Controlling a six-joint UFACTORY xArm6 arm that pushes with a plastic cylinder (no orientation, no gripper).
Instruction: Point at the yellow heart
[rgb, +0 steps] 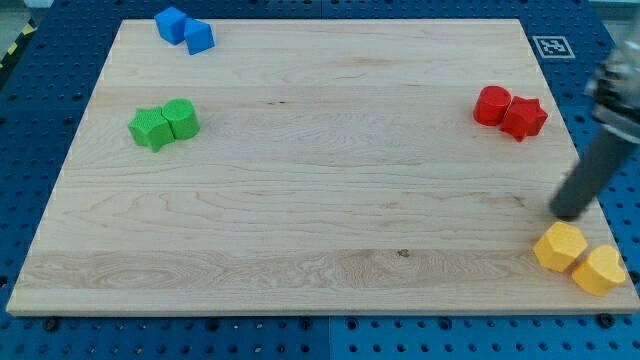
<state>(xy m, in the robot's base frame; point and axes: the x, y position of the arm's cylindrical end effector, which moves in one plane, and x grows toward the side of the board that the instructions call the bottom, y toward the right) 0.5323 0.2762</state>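
With no claw to open or close, we move my tip (569, 213) just above two yellow blocks (560, 246), needing a short, careful approach without nudging either.

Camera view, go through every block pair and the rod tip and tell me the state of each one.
Blue blocks: touching, top left.
Green blocks: touching, left.
Red blocks: touching, right.
Yellow blocks: touching, bottom right corner.
My tip: just above the yellow blocks, apart from them.

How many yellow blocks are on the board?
2, both at the view's bottom right, touching: one yellow block just below my tip, the other at the board's corner. None seem hidden.
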